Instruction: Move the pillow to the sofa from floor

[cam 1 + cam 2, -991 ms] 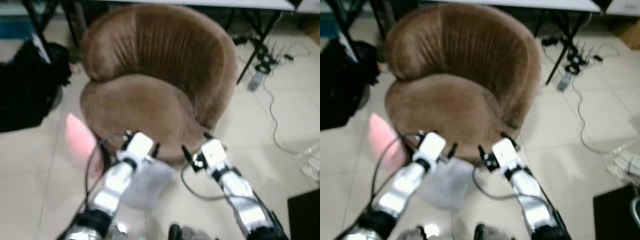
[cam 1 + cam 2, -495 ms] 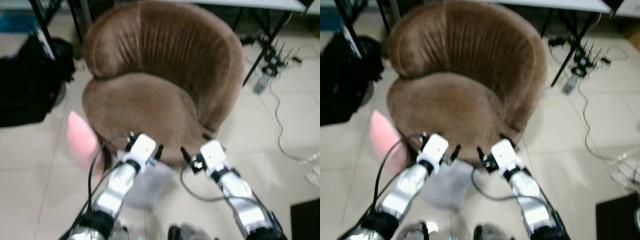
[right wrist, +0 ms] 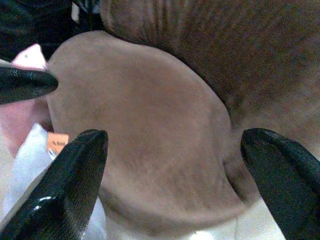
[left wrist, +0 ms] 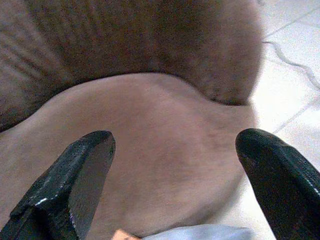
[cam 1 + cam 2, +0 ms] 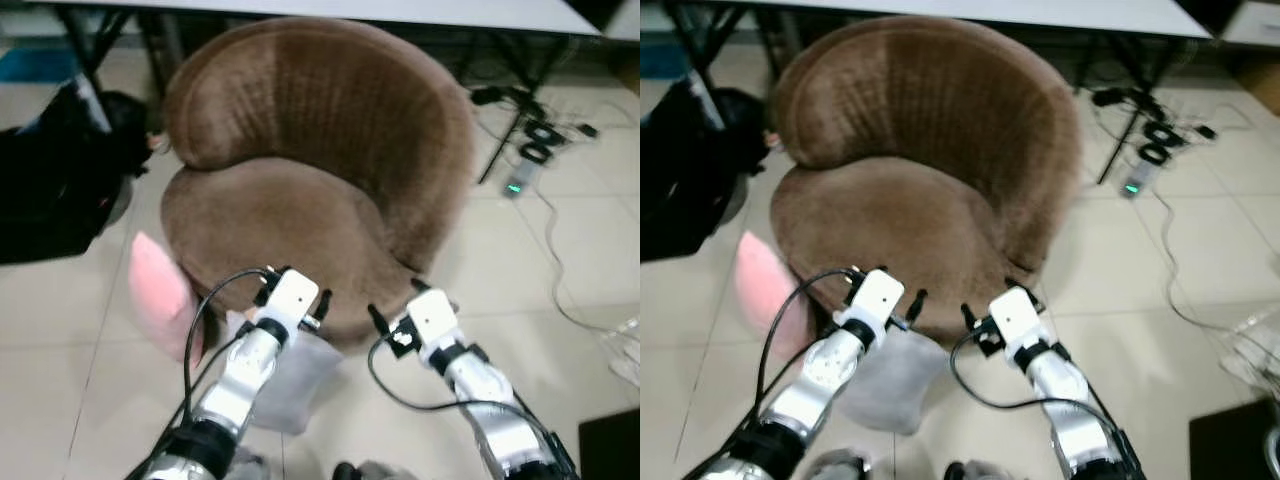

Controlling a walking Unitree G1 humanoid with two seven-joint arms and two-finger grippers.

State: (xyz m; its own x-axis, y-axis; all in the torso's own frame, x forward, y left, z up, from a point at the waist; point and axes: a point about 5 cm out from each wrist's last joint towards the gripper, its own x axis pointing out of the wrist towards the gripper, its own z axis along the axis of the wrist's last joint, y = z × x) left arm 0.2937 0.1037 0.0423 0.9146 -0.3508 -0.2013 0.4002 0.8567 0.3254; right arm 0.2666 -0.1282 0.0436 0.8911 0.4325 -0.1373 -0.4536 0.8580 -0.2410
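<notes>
Left gripper (image 4: 175, 180): fingers spread wide, holding nothing, poised over the sofa's front edge. Right gripper (image 3: 175, 175): fingers likewise wide apart and empty, beside the left one at the same edge. Sofa (image 5: 300, 200): round, brown, seat bare. White pillow (image 5: 295, 385): on the tiled floor (image 5: 60, 330) against the sofa's front, under the left arm. Pink pillow (image 5: 155, 295): on the floor, leaning at the sofa's left side. Black bag (image 5: 55, 190): farther left.
</notes>
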